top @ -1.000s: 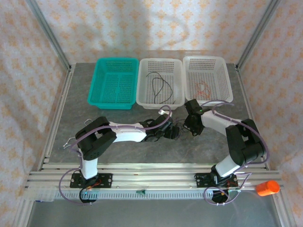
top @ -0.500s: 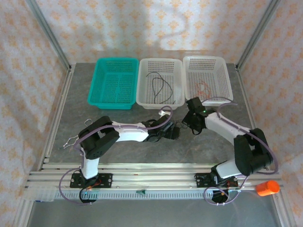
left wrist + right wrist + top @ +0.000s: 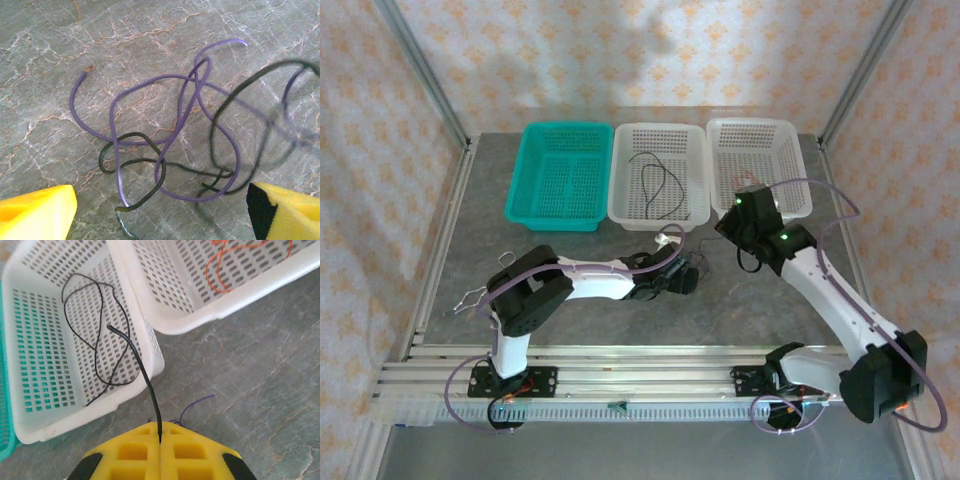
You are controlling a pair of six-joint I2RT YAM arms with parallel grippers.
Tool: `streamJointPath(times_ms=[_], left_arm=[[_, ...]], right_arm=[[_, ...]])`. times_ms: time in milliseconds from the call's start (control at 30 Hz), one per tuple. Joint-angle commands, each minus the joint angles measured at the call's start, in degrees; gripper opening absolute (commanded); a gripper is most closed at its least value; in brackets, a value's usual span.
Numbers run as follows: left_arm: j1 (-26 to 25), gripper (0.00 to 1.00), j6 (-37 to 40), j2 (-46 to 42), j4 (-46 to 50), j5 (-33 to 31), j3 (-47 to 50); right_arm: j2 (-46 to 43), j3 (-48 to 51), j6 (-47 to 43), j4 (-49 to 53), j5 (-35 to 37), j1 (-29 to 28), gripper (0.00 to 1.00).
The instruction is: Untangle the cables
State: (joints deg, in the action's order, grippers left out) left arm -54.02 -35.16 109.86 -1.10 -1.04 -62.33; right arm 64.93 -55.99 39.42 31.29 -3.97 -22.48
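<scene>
The left gripper point(image 3: 160, 215) hangs spread wide over the table point(image 3: 50, 45), grasping nothing. Its yellow fingers point(image 3: 35, 212) stand one to each side of the tangle. Between them and just ahead lies a purple cable point(image 3: 150, 80), looped over itself several times, with a black cable point(image 3: 127, 135) threaded through its lower loops. Near the right-hand finger a second black strand point(image 3: 235, 92) arcs away, blurred. It may be lifted off the table, and I cannot tell whether it is the one the other arm holds.

Farther out, the right gripper point(image 3: 160, 439) is clenched on a black cable end point(image 3: 147, 382) that stands up from between its pads. Ahead and left of the fingers is the middle white basket point(image 3: 80, 415), with another black cable point(image 3: 95, 325) lying inside. Ahead and right, the other white basket point(image 3: 200, 317) holds an orange cable point(image 3: 220, 265).

The step in hand looks like drawing a black cable free of the knot for that middle basket. It would go best with a slow, steady pull. The left fingers could come down to pin the purple loops, so the knot does not tighten or drag along.
</scene>
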Motion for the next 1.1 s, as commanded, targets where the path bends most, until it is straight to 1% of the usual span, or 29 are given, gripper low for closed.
streamJointPath(times_ms=[0, 100, 167, 267, 333, 433, 567, 700, 733, 867, 933, 1067], left_arm=[[-0.1, 0.89, -1.4, 1.3, 1.7, -1.8, 0.6], [-0.1, 0.89, -1.4, 1.3, 1.6, -1.9, 0.9], [0.0, 0.89, -1.5, 1.5, 1.7, -2.2, 1.1], [-0.1, 0.89, -1.6, 0.9, 1.3, -2.4, 1.6], [-0.1, 0.89, -1.5, -0.2, 0.5, -3.1, 2.5], [-0.1, 0.89, -0.8, -5.3, -3.1, -3.4, 5.6], [-0.1, 0.89, -0.3, -14.5, -10.0, -5.5, 12.3], [-0.1, 0.92, 1.2, -21.2, -10.6, -6.7, 14.4], [-0.1, 0.93, 2.8, -22.4, -10.9, -6.6, 14.8], [-0.1, 0.93, 6.0, -25.2, -13.0, -1.9, 14.3], [-0.1, 0.91, 7.5, -24.1, -12.4, 1.4, 11.8], [0.0, 0.9, 8.0, -20.2, -10.9, 3.3, 6.4]], right_arm=[[-2.3, -1.8, -2.0, 1.9, 4.7, -0.4, 0.0], [-4.4, -3.2, -3.7, 1.9, 5.8, -0.4, 0.0], [-5.9, -4.3, -5.4, 1.1, 5.2, -0.4, 0.0], [-7.6, -4.9, -8.4, -1.2, 2.0, -0.2, 0.0], [-7.3, -5.6, -9.4, -0.9, -0.2, -0.4, 0.0], [-7.1, -5.1, -10.9, -1.5, -4.5, -0.4, 0.0], [-7.4, -3.1, -12.3, -3.5, -9.0, -0.4, 0.0], [-6.8, -2.3, -12.3, -4.8, -10.8, -0.4, 0.0], [-6.6, -2.2, -12.3, -4.9, -11.0, -0.4, 0.0], [-5.1, -2.3, -12.3, -5.9, -13.7, -0.4, 0.0], [-4.4, -2.4, -12.2, -6.4, -15.5, -0.4, 0.0], [-4.1, -2.7, -10.6, -7.7, -18.3, -0.4, 0.0]])
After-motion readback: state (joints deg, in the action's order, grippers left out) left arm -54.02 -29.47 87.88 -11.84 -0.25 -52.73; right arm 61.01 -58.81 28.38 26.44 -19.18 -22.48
